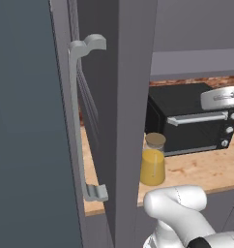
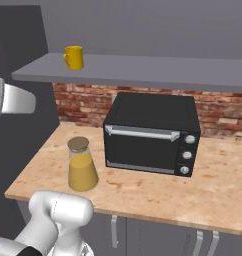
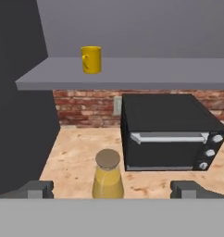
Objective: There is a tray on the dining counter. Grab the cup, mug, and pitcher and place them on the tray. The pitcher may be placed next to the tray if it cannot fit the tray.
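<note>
Pitcher (image 2: 82, 171) first: you find it upright on the tan speckled counter (image 2: 158, 192) backed by red brick (image 2: 83, 106), just left of the black toaster oven (image 2: 151, 134) and a little forward of its front face, apart from it. Its cork-like lid (image 2: 78, 144) is on, and the orange-yellow juice fills the lower cone. In the left base view you see the same pitcher (image 1: 153, 165) past the edge of a tall dark panel (image 1: 121, 121), with the oven (image 1: 191, 118) behind and to its right; a long pale grey handle (image 1: 82, 121) runs down the cabinet door (image 1: 27, 126) on the left.

Look up and you have the mug (image 2: 73, 57) standing on the grey shelf (image 2: 138, 70) above the brick, toward the shelf's left end, well above the pitcher and slightly left of it. In the hand view the mug (image 3: 91, 59) sits on the shelf (image 3: 132, 74) with its handle turned to the left.

Your gripper (image 3: 112, 189) is spread wide and holds nothing: the two dark finger tips (image 3: 37, 189) stand far apart at the bottom of the hand view, and the pitcher (image 3: 107, 177) lies between them but farther off, untouched. The hand looks down at a slant on the counter (image 3: 77, 157) and the oven (image 3: 171, 134).
</note>
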